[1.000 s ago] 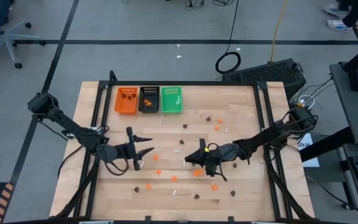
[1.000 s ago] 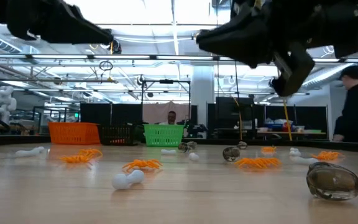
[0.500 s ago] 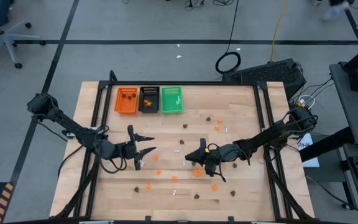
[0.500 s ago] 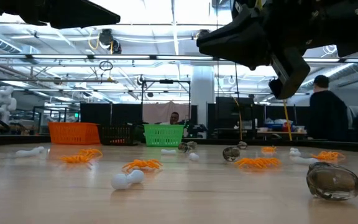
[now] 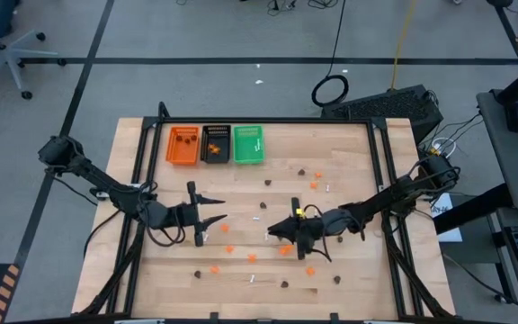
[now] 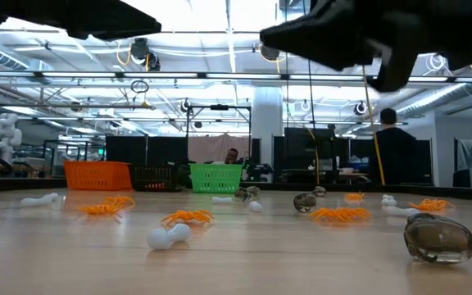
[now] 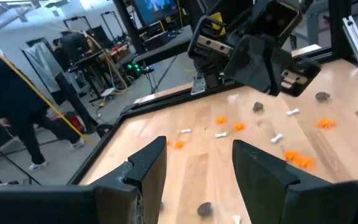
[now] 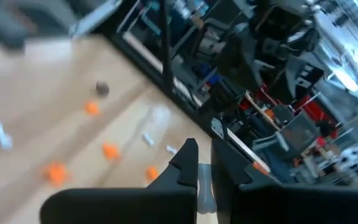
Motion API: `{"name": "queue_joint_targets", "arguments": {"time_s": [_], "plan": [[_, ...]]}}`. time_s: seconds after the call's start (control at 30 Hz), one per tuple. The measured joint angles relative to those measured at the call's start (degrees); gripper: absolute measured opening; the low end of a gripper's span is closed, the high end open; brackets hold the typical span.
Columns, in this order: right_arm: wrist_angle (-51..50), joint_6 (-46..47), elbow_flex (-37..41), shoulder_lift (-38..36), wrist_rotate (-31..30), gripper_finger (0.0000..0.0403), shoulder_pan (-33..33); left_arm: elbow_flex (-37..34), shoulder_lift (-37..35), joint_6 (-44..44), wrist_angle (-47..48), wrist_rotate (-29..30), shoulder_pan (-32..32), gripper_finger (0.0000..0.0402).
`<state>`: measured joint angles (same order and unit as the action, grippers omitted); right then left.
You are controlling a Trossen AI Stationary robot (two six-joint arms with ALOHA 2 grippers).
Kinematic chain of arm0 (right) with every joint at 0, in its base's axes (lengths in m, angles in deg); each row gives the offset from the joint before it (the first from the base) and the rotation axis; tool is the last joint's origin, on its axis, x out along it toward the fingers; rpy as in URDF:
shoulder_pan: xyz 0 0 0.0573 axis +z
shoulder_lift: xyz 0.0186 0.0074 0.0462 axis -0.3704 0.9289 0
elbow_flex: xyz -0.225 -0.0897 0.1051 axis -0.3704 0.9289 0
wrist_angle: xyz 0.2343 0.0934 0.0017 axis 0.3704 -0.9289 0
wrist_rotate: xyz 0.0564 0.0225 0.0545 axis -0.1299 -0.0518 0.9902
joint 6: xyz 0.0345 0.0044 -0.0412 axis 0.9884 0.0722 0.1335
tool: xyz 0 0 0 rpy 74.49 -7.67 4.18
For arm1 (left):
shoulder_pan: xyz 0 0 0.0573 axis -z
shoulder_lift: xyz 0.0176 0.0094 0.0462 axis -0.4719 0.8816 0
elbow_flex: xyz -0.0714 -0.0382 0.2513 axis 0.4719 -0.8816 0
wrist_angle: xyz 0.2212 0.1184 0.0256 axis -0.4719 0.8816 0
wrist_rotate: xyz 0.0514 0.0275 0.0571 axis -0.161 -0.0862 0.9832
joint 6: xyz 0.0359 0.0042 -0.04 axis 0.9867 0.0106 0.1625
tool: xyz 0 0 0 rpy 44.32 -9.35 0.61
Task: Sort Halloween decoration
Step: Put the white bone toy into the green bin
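Observation:
The Halloween decoration lies loose on the wooden table [image 5: 349,153]: orange blobs [image 5: 285,250], dark brown blobs [image 5: 302,170] and thin white sticks [image 5: 253,277]. In the low view a white stick [image 6: 168,236], an orange piece [image 6: 188,216] and a dark blob [image 6: 438,238] rest on the tabletop. My left gripper [image 5: 212,214] hovers open at mid-left, pointing level toward the right edge, with nothing between its fingers [image 7: 201,168]. My right gripper [image 5: 274,231] hovers shut at the table's middle, pointing toward the left one [image 8: 204,155]. I cannot tell whether anything sits between its fingers.
Three small trays stand side by side at the far left: orange [image 5: 183,145], black [image 5: 215,144] and green [image 5: 248,144], each with a few pieces inside. A dark metal frame [image 5: 380,180] borders the table. People stand in the room beyond the table [image 6: 392,156].
My right gripper has rolled about its own pointing line while staying in place. In the low view, the part that hung below it has swung up. My left gripper has tipped up a little and risen in the low view's upper left.

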<state>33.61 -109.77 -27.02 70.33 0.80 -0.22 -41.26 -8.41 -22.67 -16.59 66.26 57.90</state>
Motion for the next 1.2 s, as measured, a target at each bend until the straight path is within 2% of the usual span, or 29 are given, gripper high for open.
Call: {"name": "queue_joint_targets", "arguments": {"time_s": [0.27,0.67,0.87,1.03,1.2], "plan": [[0.42,16.46,0.0,-0.02,0.0,0.0,-0.02,0.02,-0.01,-5.67,3.13,0.02,0.0,0.0182],[2.43,54.61,-0.02,-0.02,0.0,0.0001,-0.17,0.02,0.01,-21.37,13.08,0.02,0.02,0.0182],[3.48,61.59,-0.02,-0.02,0.0,0.0003,-0.17,0.02,0.01,-27.83,16.72,-0.35,0.02,0.0182],[3.46,66.23,-0.02,-0.02,0.21,0.0003,-0.47,0.02,0.01,-28.52,16.45,-2.89,0.02,0.0182],[3.32,67.2,-0.02,-0.02,0.26,0.0003,-0.45,0.02,0.01,-28.51,17.17,-2.93,0.02,0.0182]]}}
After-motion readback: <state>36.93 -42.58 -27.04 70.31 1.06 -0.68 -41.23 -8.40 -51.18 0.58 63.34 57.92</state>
